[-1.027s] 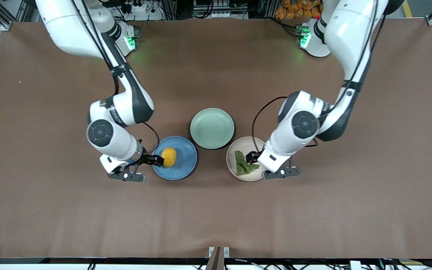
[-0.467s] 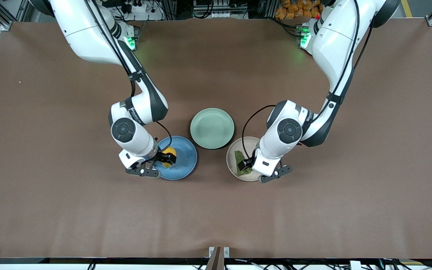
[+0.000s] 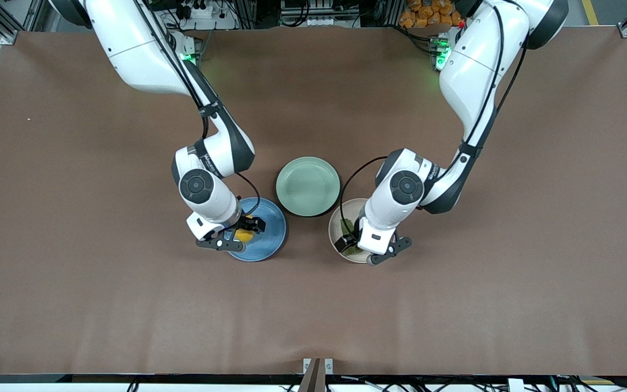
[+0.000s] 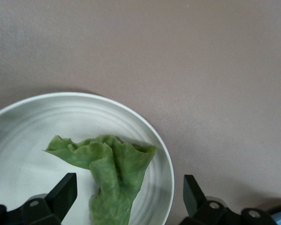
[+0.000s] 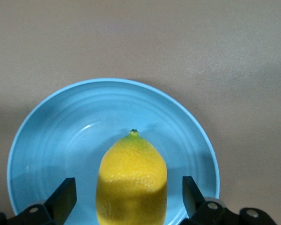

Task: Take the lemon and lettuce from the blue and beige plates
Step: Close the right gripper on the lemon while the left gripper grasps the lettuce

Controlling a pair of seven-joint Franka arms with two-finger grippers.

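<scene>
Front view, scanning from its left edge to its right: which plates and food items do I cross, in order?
lemon → blue plate → mint-green plate → lettuce on the beige plate. The right tool is at the lemon, the left tool at the lettuce, both open.

Glossy blue plate [image 5: 47, 136], dimpled lemon [image 5: 132, 173]

plates: 3 — blue plate [image 3: 267, 239], beige plate [image 3: 337, 224], mint-green plate [image 3: 308, 186] | lemon [image 3: 244, 235]: 1 | lettuce [image 3: 350, 249]: 1 | arms: 2
</scene>
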